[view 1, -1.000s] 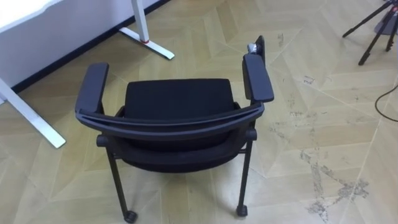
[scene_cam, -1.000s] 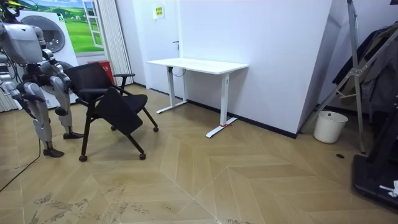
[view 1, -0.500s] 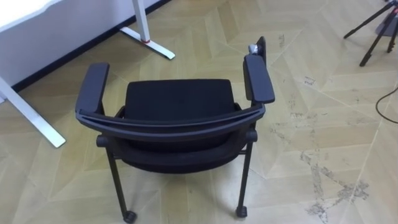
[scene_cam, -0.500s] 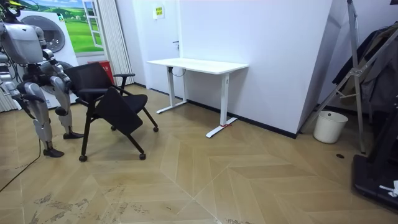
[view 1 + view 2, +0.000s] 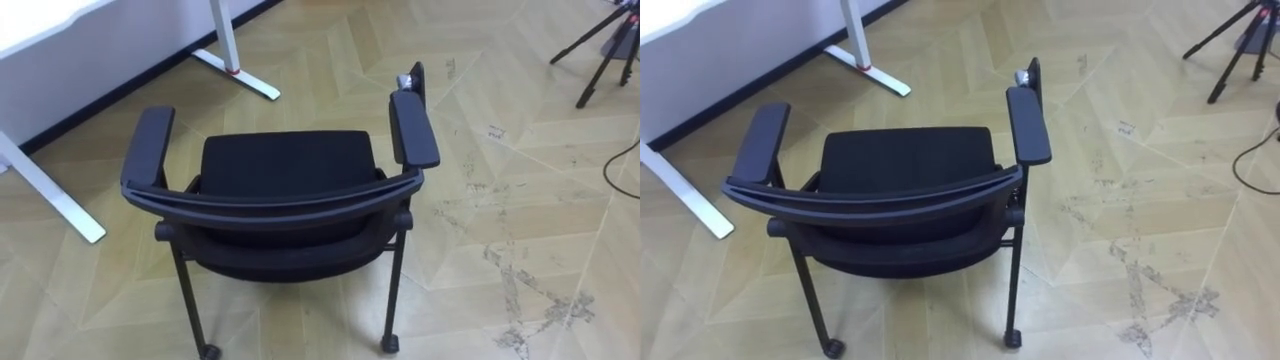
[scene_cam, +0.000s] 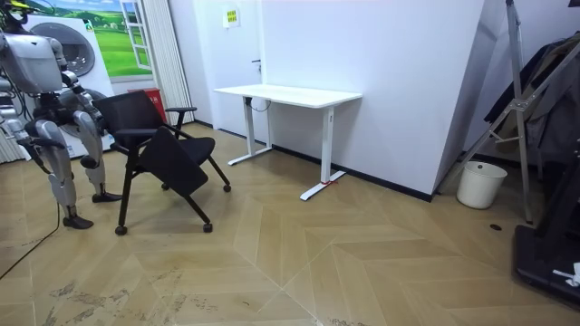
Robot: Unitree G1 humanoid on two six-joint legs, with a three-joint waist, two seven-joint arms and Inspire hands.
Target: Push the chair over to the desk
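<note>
A black chair point(image 5: 285, 190) with padded armrests and small castors stands on the wood floor right below me, its curved backrest point(image 5: 270, 200) nearest to me and its seat point(image 5: 905, 160) facing away. In the room view the chair point(image 6: 154, 145) is at the left, and I stand upright just behind its backrest. It faces the white desk point(image 6: 288, 94) by the wall.
The desk's white legs and feet point(image 5: 238, 70) lie just beyond the chair's front left. A dark tripod point(image 5: 600, 50) stands at the far right, with a cable point(image 5: 620, 160) on the floor near it. A white bucket point(image 6: 480, 184) stands by the right wall.
The eye view has shifted a little, so the chair sits slightly lower in the picture. In the room view the chair and I stand as before.
</note>
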